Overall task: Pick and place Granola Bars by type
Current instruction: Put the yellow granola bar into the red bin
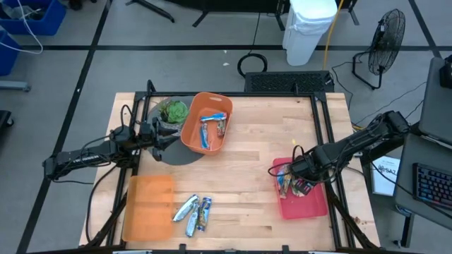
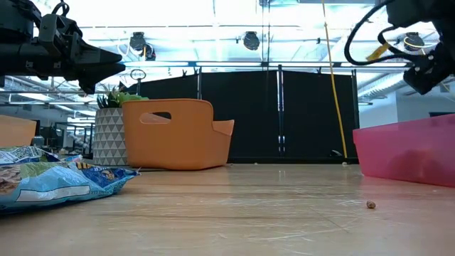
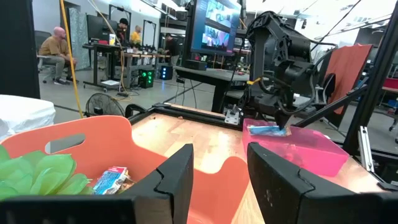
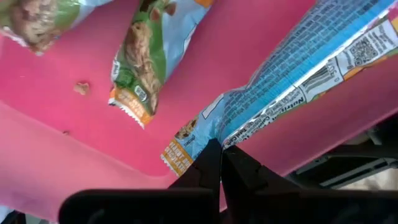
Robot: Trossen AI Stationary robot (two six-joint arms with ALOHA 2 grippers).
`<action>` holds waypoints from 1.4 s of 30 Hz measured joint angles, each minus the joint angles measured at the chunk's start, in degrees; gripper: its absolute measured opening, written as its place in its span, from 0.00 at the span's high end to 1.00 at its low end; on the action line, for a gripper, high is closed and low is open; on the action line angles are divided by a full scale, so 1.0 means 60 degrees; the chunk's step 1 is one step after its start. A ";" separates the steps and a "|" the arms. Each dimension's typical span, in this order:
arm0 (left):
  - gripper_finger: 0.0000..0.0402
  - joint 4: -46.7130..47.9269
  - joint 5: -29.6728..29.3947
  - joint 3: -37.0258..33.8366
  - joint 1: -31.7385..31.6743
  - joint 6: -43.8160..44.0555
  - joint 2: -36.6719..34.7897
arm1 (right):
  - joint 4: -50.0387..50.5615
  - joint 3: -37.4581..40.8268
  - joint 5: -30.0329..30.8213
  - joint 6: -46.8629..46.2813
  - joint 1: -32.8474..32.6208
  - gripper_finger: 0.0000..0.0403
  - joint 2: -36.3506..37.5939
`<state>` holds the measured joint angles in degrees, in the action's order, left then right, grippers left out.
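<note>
Seen from its own wrist camera, the right gripper (image 4: 219, 163) has its two dark fingers pressed together on the crimped end of a slim, shiny blue-and-silver granola bar (image 4: 298, 81), and the bar's long axis runs straight away from the fingertips, out over the flat pink plastic tray (image 4: 236, 50) beneath it. A green-and-orange wrapped bar (image 4: 138, 68) lies loose on the tray floor just beside the held one, so the drop, as I judge it, depends on lowering the blue bar along its own length without landing on that neighbour. From above, this gripper (image 1: 295, 169) sits over the tray's (image 1: 311, 204) far half on the right side of the wooden table (image 1: 254, 176). Farther off, three more silver-and-blue bars (image 1: 194, 212) lie in a loose bunch near the front edge, beside an open orange bin (image 1: 147, 208), well apart from the right arm and nearer the left. The left gripper (image 1: 161, 134) hangs with its fingers (image 3: 177, 180) spread and empty, just beside the deep orange plastic bin (image 1: 206, 123), which holds further bars (image 1: 212, 127).
</note>
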<state>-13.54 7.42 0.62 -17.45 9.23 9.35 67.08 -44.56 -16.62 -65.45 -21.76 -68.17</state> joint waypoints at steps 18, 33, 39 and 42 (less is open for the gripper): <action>0.62 0.0000 0.0000 0.0000 0.0000 0.0004 -0.0001 | -0.1844 0.1017 -0.0285 0.0049 -0.0029 1.00 0.0085; 0.62 0.0000 0.0000 0.0000 0.0000 0.0000 0.0002 | -0.1926 0.1018 -0.0263 0.0197 -0.0026 1.00 0.0085; 0.62 0.0000 0.0000 0.0000 0.0003 0.0002 -0.0001 | -0.2178 0.1018 -0.0314 0.0566 -0.0026 0.97 0.0085; 0.62 0.0000 0.0000 0.0000 0.0003 0.0004 0.0000 | -0.2221 0.1018 -0.0699 0.0535 -0.0022 0.90 0.0117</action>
<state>-13.54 7.42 0.62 -17.43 9.26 9.35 53.76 -38.46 -20.81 -62.24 -21.89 -67.46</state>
